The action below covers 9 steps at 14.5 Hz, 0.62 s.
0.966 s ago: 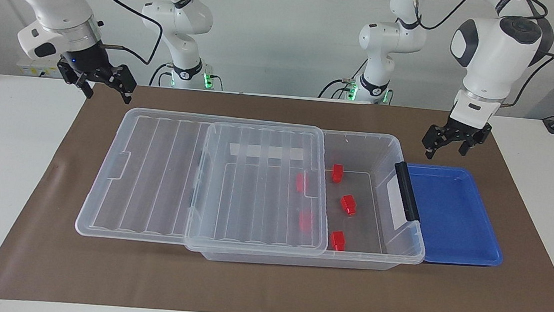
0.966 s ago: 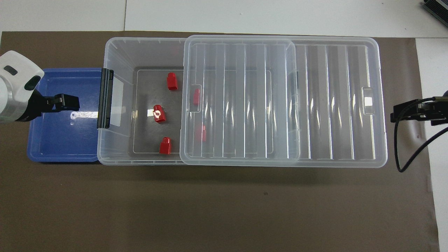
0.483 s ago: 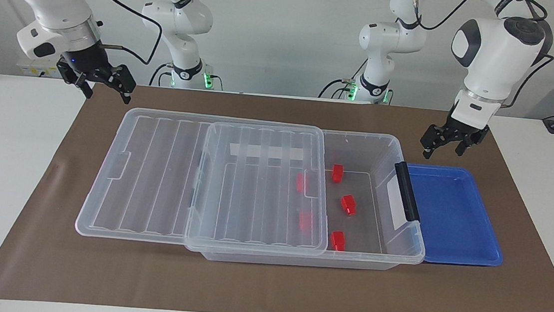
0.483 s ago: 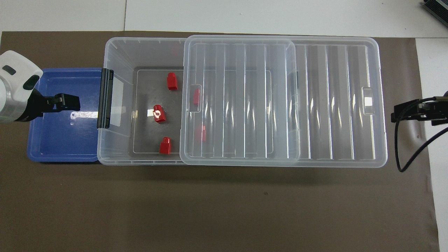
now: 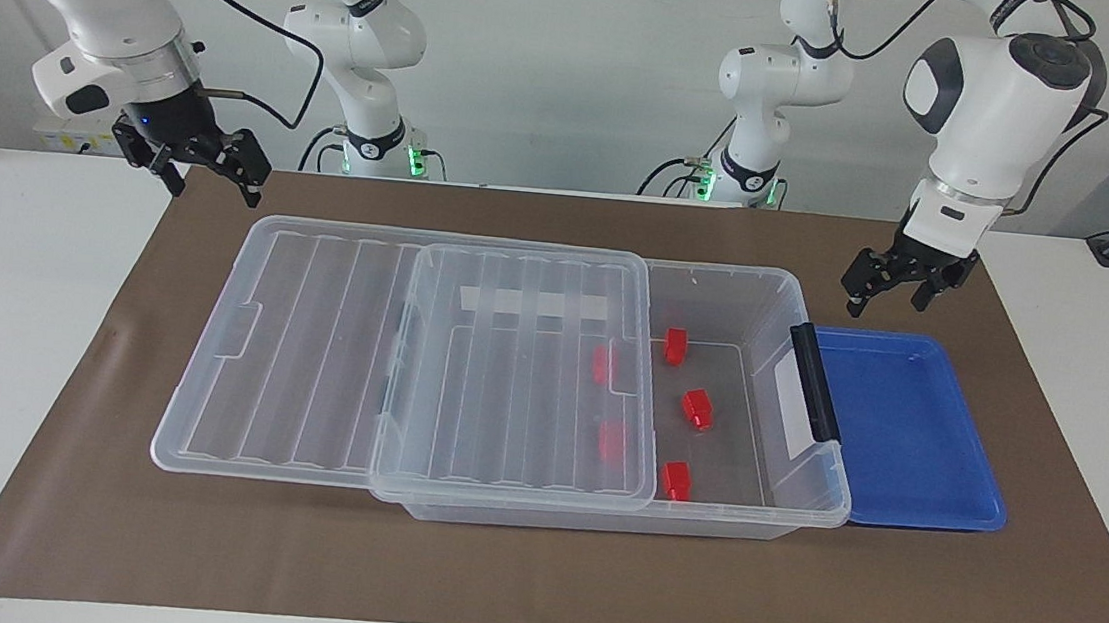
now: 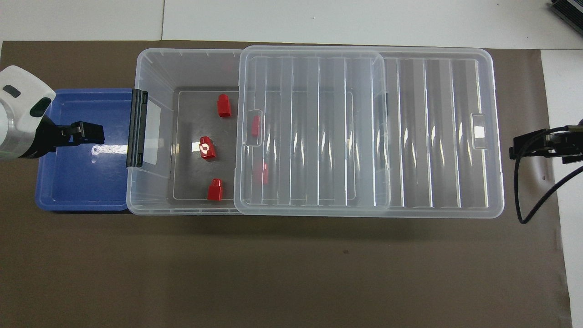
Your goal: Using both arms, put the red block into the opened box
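I see five red blocks (image 5: 697,408) lying in the box (image 5: 776,301), its lid (image 5: 518,379) slid toward the right arm's end. Left gripper (image 5: 893,286) hangs over the blue tray (image 5: 905,433), right gripper (image 5: 211,166) over the desk (image 5: 33,306); both sets of fingers released, empty. Placing looks finished; next I'd close the lid.

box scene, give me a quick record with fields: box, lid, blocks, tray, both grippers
box: clear bin, partly uncovered
lid: slid toward the right arm's end, covers part of the box
red blocks: five in the box, three in the uncovered part, two under the lid
blue tray: empty, at the box's latch end
left gripper: open, empty, raised over the blue tray
right gripper: open, empty, raised by the lid's outer end
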Available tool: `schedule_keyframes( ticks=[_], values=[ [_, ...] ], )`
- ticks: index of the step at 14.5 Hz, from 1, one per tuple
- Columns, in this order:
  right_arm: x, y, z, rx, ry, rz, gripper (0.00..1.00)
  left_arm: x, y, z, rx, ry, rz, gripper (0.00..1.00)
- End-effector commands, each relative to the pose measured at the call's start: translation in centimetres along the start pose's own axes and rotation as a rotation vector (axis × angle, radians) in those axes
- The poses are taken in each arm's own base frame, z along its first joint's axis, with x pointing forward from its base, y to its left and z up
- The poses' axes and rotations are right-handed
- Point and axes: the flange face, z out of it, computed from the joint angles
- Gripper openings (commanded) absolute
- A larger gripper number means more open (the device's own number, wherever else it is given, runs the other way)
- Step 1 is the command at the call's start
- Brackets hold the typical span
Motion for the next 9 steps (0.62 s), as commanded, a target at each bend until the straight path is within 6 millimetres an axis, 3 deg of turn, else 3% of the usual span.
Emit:
schedule_keyframes(
  ticks=[1,9],
  values=[
    [-0.33,0.40,-0.29,0.002,0.005,0.012,1.00,-0.41,-0.28,-0.36,-0.014,0.000,0.009,1.00],
    [-0.33,0.40,-0.29,0.002,0.005,0.012,1.00,-0.34,-0.19,-0.61,-0.011,-0.008,0.018,1.00]
  ],
)
